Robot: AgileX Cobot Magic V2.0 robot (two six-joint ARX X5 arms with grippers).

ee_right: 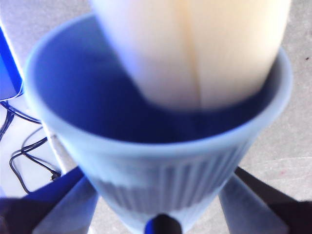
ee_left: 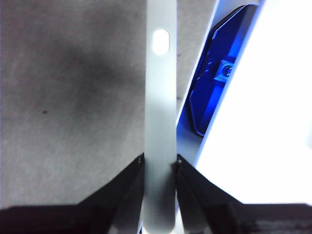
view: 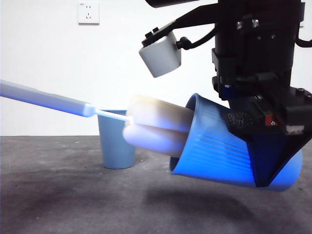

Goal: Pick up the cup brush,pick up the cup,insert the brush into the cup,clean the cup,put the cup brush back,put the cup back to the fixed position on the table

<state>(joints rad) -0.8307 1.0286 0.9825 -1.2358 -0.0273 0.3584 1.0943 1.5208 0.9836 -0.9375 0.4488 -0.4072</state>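
Note:
In the front view my right gripper (view: pixel 265 146) is shut on the blue ribbed cup (view: pixel 219 146) and holds it tilted on its side above the table (view: pixel 73 204), mouth facing left. The cup brush's cream sponge head (view: pixel 156 126) sits partly inside the cup's mouth. Its grey handle (view: pixel 44 100) runs off to the left edge. In the left wrist view my left gripper (ee_left: pixel 160 168) is shut on the flat grey handle (ee_left: pixel 160 112). The right wrist view shows the cup (ee_right: pixel 161 180) between the jaws with the sponge (ee_right: pixel 195 48) in its mouth.
A second blue cup (view: pixel 116 141) stands upright on the table behind the brush. A white wall with a socket (view: pixel 88 13) is at the back. A grey cylinder (view: pixel 161 53) hangs from the arm. Cables (ee_right: pixel 24 156) lie beyond the table's edge.

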